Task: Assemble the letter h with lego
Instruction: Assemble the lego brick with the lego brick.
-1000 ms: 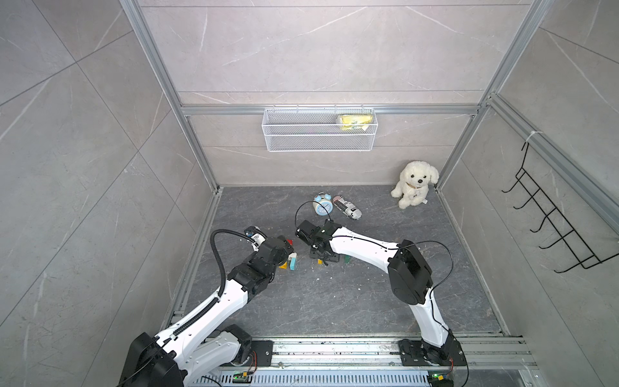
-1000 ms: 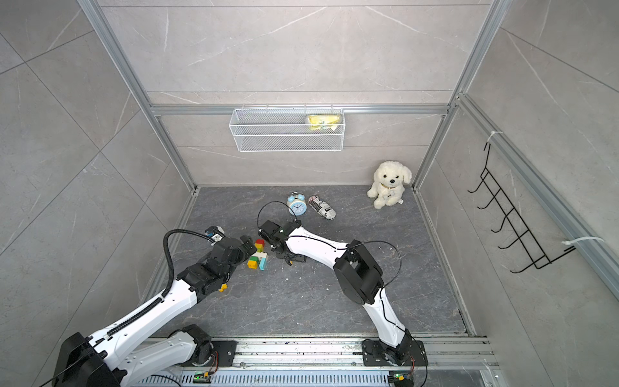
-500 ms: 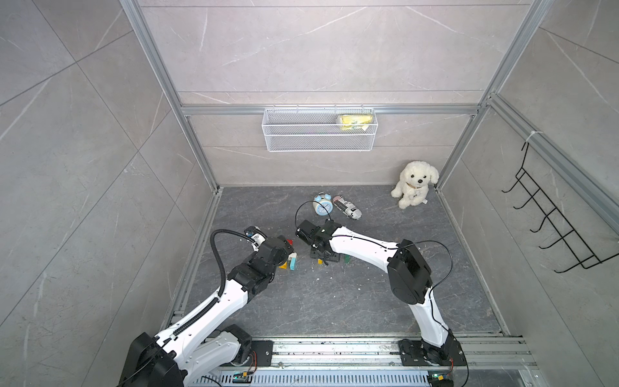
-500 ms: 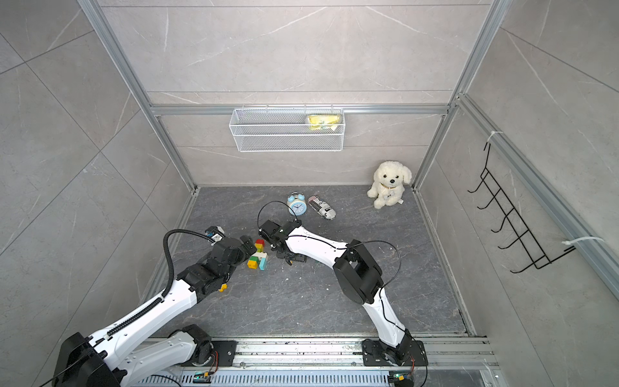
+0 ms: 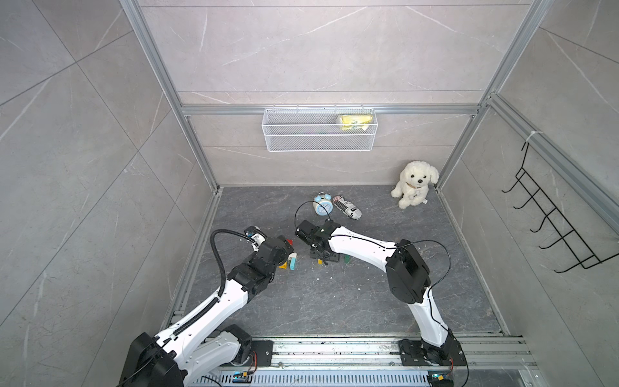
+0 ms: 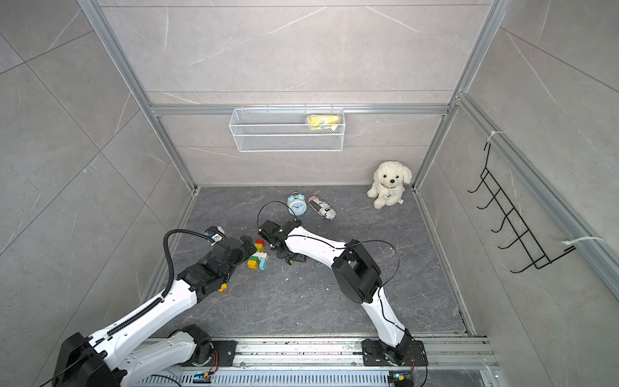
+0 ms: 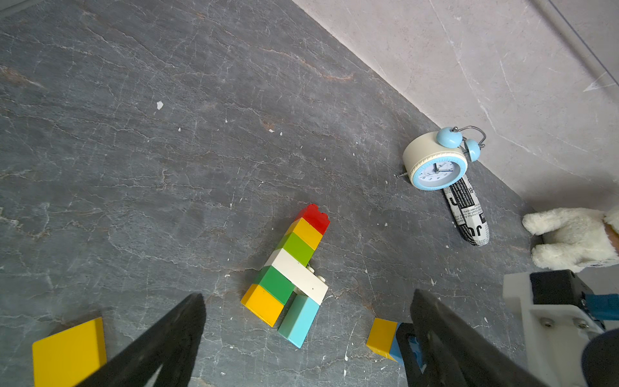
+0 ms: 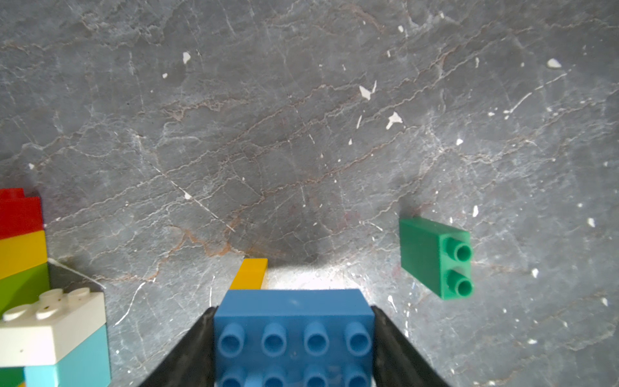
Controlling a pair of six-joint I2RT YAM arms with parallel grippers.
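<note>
While the left claw (image 7: 308, 296) hangs spread apart and empty above the surface (image 7: 167, 134), the right claw (image 8: 291, 313) is clamped on a blue brick (image 8: 294, 331), with, in a top view, the lego stack (image 5: 292, 262) at its 9 o'clock and 1 green brick (image 5: 347, 258) at its 3 o'clock.

- light blue alarm clock (image 5: 323, 205), just beside a newspaper-print pouch (image 5: 347, 207) lying on the bench (image 5: 335, 301).
- white plush dog (image 5: 414, 187) sitting in the back corner.
- wire basket (image 5: 301, 143) on the back wall, yellow packet (image 5: 355, 120) inside.
- black hook rack (image 5: 556, 228) on the side wall.
</note>
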